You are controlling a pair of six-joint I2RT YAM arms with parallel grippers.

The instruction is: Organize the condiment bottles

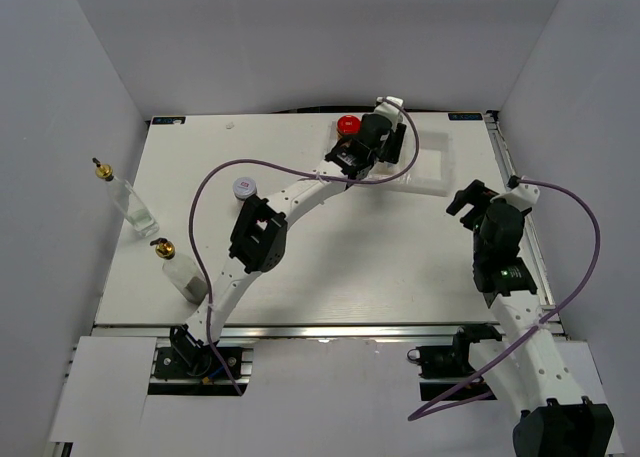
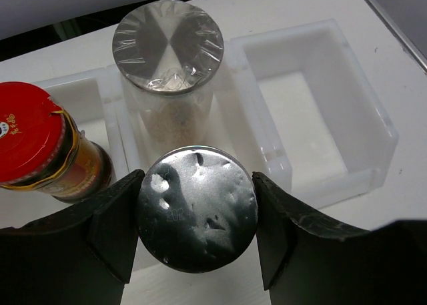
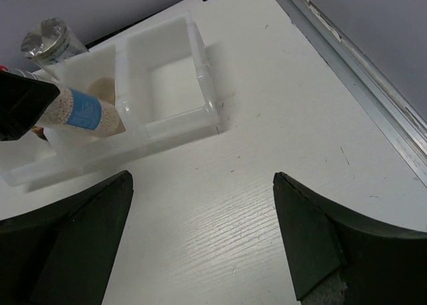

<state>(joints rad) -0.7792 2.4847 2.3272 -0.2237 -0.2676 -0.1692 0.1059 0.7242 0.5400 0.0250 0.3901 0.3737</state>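
The left claw (image 2: pixel 195 218) is gripping a silver-capped bottle with a blue label (image 3: pixel 83 111), one finger pressing on each side of the cap, the jaws partly closed around it. The bottle is leaning at a tilt over the middle compartment of the white three-compartment tray (image 2: pixel 373 165); whether its base is touching the tray floor I cannot tell. A second silver-capped bottle (image 2: pixel 167 45) is standing upright in that same middle compartment, toward the far wall. A red-capped jar (image 2: pixel 30 135) is sitting in the left compartment, just beside the left finger.

The right claw (image 3: pixel 200 185) is hanging wide open with nothing in it, over the bare surface (image 1: pixel 380 267) near the tray's right end.

A pale-lidded jar (image 1: pixel 245 187) is sitting beside the left arm, and two gold-capped bottles (image 1: pixel 125 197) (image 1: pixel 180 272) are sitting near the left edge, well apart from the tray.
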